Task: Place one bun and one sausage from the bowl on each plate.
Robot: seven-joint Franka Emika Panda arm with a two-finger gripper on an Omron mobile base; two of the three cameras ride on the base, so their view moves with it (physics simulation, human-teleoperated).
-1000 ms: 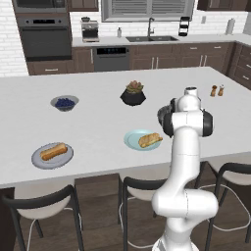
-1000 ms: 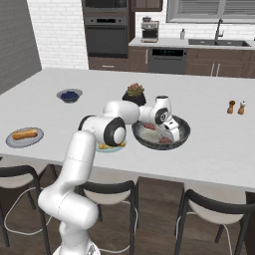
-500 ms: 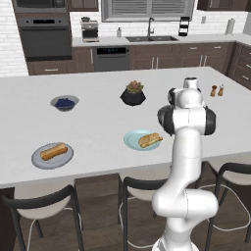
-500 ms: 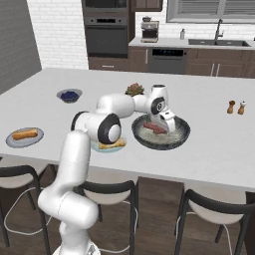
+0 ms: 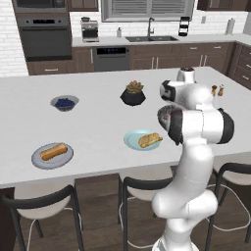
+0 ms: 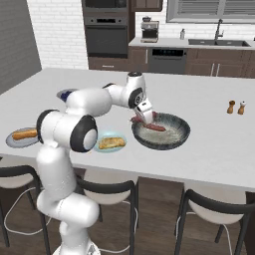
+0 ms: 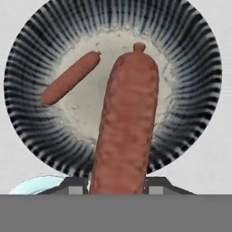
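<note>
My gripper [image 6: 144, 117] is shut on a reddish-brown sausage [image 7: 127, 122] and holds it just above the left rim of the wide dark-grey bowl [image 6: 183, 131]. In the hand view the held sausage hangs over the bowl [image 7: 195, 54], and a second sausage [image 7: 70, 78] lies on the speckled floor. That sausage [image 6: 156, 128] also shows in the right base view. The teal plate [image 6: 97, 148] left of the bowl carries a bun [image 6: 112, 143]. The grey plate [image 5: 39, 160] at the counter's left carries another bun [image 5: 54, 151]. In the left base view my arm hides the bowl.
A small bowl of blue berries [image 5: 64, 103] and a black pot with a plant [image 5: 133, 93] stand farther back on the white counter. Salt and pepper shakers [image 6: 236, 107] stand to the right. Dark stools [image 6: 107, 188] line the counter's near edge.
The gripper has risen out of the bowl with a sausage in it and moved left toward the bowl's left rim. One sausage stays on the bowl's floor.
</note>
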